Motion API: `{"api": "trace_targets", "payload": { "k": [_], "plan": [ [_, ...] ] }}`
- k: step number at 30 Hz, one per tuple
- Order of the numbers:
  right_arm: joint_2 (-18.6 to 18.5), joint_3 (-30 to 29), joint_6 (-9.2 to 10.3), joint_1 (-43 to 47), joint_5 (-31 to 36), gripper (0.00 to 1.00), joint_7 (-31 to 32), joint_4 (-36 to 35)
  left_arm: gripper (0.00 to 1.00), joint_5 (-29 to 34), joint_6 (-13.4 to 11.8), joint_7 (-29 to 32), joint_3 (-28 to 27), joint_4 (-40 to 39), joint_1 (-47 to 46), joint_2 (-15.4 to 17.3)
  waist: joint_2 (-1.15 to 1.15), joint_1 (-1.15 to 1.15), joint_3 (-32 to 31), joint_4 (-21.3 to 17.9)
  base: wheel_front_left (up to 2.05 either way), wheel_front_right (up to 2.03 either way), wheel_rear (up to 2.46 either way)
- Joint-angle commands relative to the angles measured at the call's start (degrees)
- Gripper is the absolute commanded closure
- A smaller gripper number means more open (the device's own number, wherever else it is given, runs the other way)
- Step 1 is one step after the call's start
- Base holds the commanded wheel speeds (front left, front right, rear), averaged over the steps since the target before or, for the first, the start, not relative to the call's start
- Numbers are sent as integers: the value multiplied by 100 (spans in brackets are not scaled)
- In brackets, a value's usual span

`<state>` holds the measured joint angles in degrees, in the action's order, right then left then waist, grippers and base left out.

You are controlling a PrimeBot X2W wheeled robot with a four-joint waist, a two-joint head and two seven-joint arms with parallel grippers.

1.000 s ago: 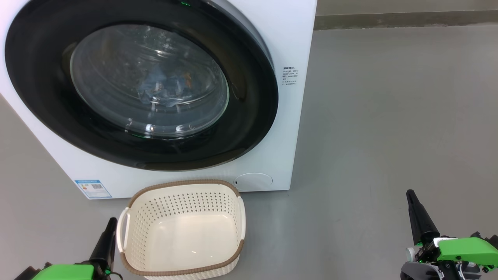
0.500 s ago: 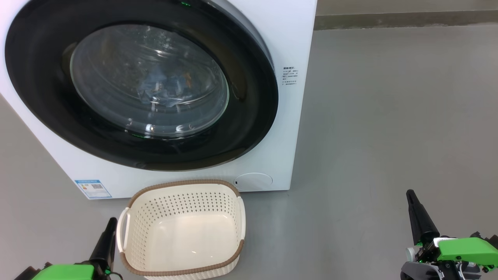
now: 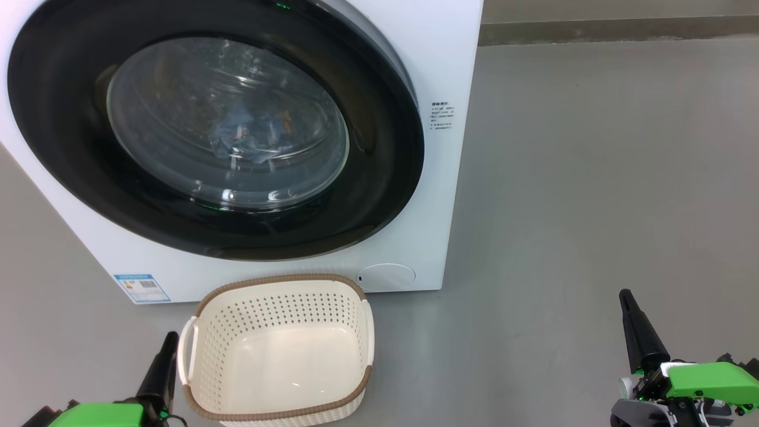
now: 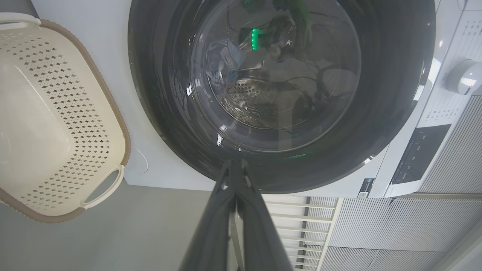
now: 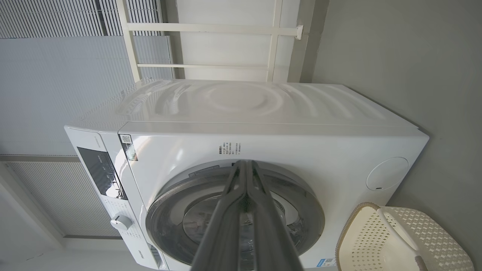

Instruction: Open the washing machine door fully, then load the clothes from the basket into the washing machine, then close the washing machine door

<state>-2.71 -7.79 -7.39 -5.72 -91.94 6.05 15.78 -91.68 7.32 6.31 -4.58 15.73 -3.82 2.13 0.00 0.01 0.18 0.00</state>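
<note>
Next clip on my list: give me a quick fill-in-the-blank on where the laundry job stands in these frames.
1. The washing machine door is ___.
2. The basket in front of it is ___.
3. The clothes, seen through that door, lie in the steel ___.
4. The left gripper and the right gripper both have their jaws ___.

Missing words: closed; empty; drum; shut.

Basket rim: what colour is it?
The rim is brown with a woven look, on the cream perforated basket; the head view shows it best.
</note>
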Motion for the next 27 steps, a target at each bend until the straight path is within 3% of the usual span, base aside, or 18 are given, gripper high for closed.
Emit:
{"api": "trace_targets", "payload": {
  "k": [1,27],
  "plan": [
    [-17,127,-10,-46,-22,100,44,-176,100,-49,17,18,-195,-168,-237,75,0,0,0,0,0,0,0],
    [-17,127,-10,-46,-23,100,44,-176,100,-49,17,18,-194,-168,-237,75,0,0,0,0,0,0,0]
  ]
}}
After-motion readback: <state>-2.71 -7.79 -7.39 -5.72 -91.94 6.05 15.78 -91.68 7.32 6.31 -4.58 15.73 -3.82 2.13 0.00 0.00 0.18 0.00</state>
